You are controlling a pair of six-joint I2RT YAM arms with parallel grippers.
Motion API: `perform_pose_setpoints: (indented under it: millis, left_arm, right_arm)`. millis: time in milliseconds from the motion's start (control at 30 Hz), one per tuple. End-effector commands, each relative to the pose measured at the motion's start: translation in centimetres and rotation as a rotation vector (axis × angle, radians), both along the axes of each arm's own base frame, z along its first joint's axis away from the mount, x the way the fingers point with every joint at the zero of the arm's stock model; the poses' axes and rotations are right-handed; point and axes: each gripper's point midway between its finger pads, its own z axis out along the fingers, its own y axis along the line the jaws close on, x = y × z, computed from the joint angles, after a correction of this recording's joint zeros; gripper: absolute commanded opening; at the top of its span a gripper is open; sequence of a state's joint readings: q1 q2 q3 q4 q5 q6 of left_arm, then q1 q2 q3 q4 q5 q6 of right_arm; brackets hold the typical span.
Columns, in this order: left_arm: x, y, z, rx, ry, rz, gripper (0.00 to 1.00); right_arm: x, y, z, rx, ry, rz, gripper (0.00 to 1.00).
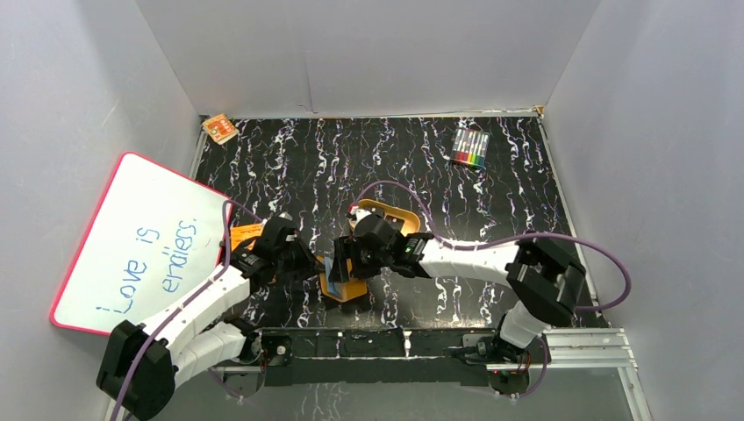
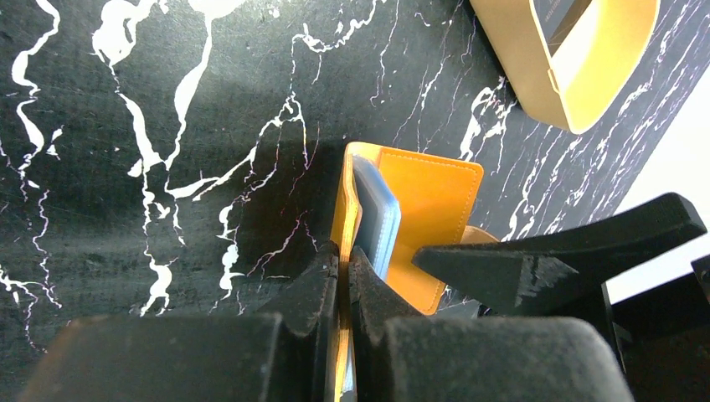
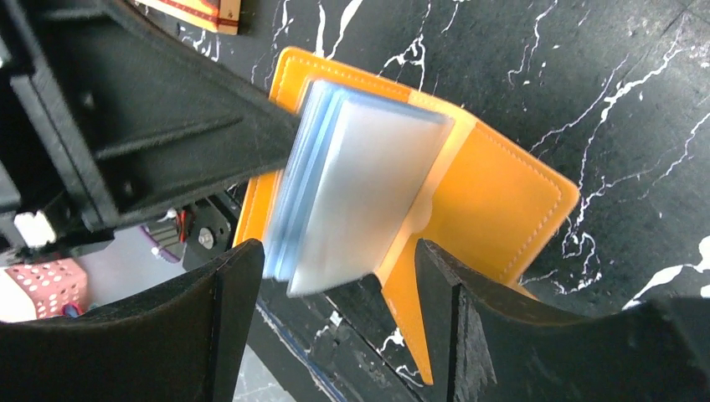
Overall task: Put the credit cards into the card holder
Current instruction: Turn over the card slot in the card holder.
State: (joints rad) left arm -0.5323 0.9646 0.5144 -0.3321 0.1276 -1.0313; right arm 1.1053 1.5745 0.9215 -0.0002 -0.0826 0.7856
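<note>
1. Setting: a black counter (image 1: 526, 202) veined with white, enclosed by plain grey walls (image 1: 368, 53).
2. Left pincer (image 2: 342, 255): jaws together, clamped on the edge of one orange cover of the card holder (image 2: 431, 201).
3. Right pincer (image 3: 335, 251): jaws apart, one finger on each side of the sleeves (image 3: 368, 184). Whether either finger touches them cannot be told.
4. Card holder: open between the two pincers, near the front middle of the counter. Its pale blue-grey sleeves fan out from the spine, and the stitched orange covers spread behind them. Whether its lower edge rests on the counter cannot be told.
5. Tray (image 2: 553, 92): tan-yellow with a raised rim, on the counter just behind the card holder. A dark flat item (image 2: 559, 12) lies inside, cut off by the edge of the view, so it cannot be identified.
6. Whiteboard (image 1: 140, 237): red-edged with blue handwriting, leaning at the left wall beside the left arm.
7. Markers (image 1: 470, 147): a coloured set at the far right of the counter, well apart from the pincers.
</note>
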Motion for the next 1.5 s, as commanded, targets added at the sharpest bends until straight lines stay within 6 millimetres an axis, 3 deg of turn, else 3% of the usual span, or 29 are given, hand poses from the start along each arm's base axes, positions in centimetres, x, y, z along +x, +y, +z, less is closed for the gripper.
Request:
perform_pose_setpoints:
  millis: [0, 233, 567, 700, 800, 967, 1133, 1167, 1233, 1300, 1400, 1467]
  left_arm:
    - [-0.1, -1.1, 1.0, -0.053, 0.005, -0.026, 0.0]
    - [-0.3, -1.3, 0.8, -0.07, 0.011, -0.031, 0.0]
    - [-0.6, -1.0, 0.0, -0.053, 0.018, -0.036, 0.0]
    - [-0.7, -1.0, -0.8, -0.05, 0.019, -0.048, 0.0]
    - [-0.7, -1.4, -1.5, -0.062, 0.019, -0.066, 0.0]
    - [-0.3, -2.3, -2.8, -0.09, 0.025, -0.084, 0.0]
    - [0.4, -2.4, -3.4, -0.076, 0.019, -0.084, 0.0]
    - [0.4, -2.3, -3.4, -0.069, 0.018, -0.084, 0.05]
    - [0.6, -2.1, -3.1, -0.048, 0.011, -0.088, 0.34]
    - [0.9, -1.9, -2.5, -0.027, -0.007, -0.096, 0.54]
    - [1.4, -1.6, -1.0, -0.001, -0.047, -0.111, 0.71]
    - [1.6, -1.6, 0.3, 0.004, -0.074, -0.128, 0.76]
  right_arm:
    - [1.7, 2.2, 1.5, 0.036, -0.024, -0.036, 0.76]
    - [2.1, 1.6, -0.9, -0.051, 0.01, -0.082, 0.79]
    - [2.1, -1.5, -2.2, -0.11, -0.01, -0.154, 0.44]
    - [1.5, -3.1, -2.9, -0.131, 0.001, -0.171, 0.39]
    - [1.0, -4.2, -3.1, -0.127, 0.009, -0.184, 0.41]
    - [0.3, -5.5, -2.9, -0.09, 0.025, -0.198, 0.58]
    - [0.4, -5.3, -2.0, 0.046, 0.077, -0.217, 0.6]
    - [0.4, -5.2, -1.8, 0.066, 0.088, -0.215, 0.6]
    - [0.6, -5.0, -1.4, 0.086, 0.096, -0.215, 0.6]
    - [0.8, -5.0, -1.3, 0.093, 0.097, -0.215, 0.6]
    - [0.9, -5.0, -1.2, 0.096, 0.1, -0.218, 0.6]
    - [0.9, -5.0, -1.0, 0.1, 0.101, -0.219, 0.6]
